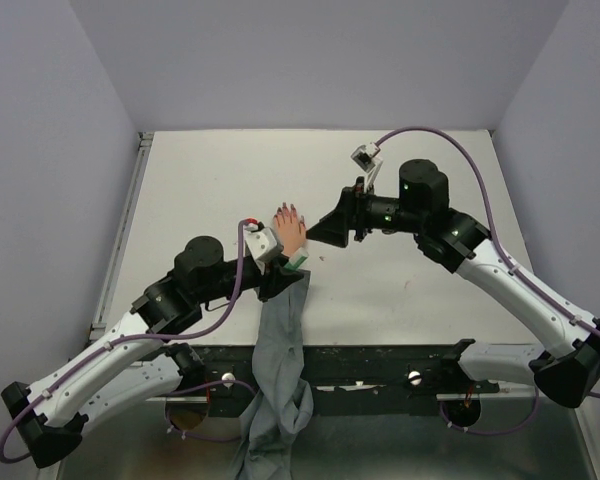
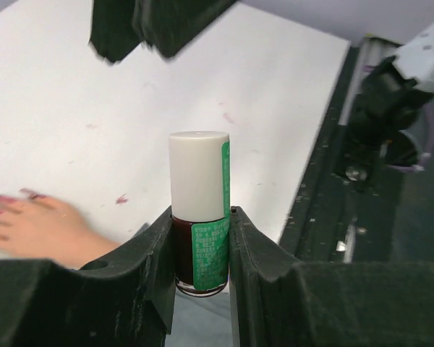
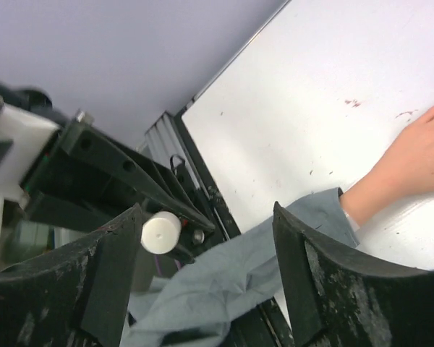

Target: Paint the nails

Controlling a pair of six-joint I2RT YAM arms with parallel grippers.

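A peach mannequin hand [image 1: 289, 228] lies on the white table, its grey sleeve [image 1: 283, 340] trailing over the near edge. Its dark red nails [image 1: 288, 208] point toward the far side; they also show blurred in the left wrist view [image 2: 7, 198]. My left gripper [image 2: 201, 238] is shut on a nail polish bottle [image 2: 200, 217] with a white cap [image 2: 197, 173] and a green label, held nearly level with its cap toward my right gripper. My right gripper [image 1: 315, 236] is open and empty, hovering just right of the hand. In the right wrist view it [image 3: 206, 246] faces the cap [image 3: 160, 232], the sleeve [image 3: 246, 267] and the hand [image 3: 409, 170].
The table's white top [image 1: 400, 290] carries small purple paint specks [image 2: 121, 199]. A black frame rail [image 1: 380, 360] runs along the near edge, with a metal strip [image 1: 120, 230] at the left side. Grey walls enclose the area.
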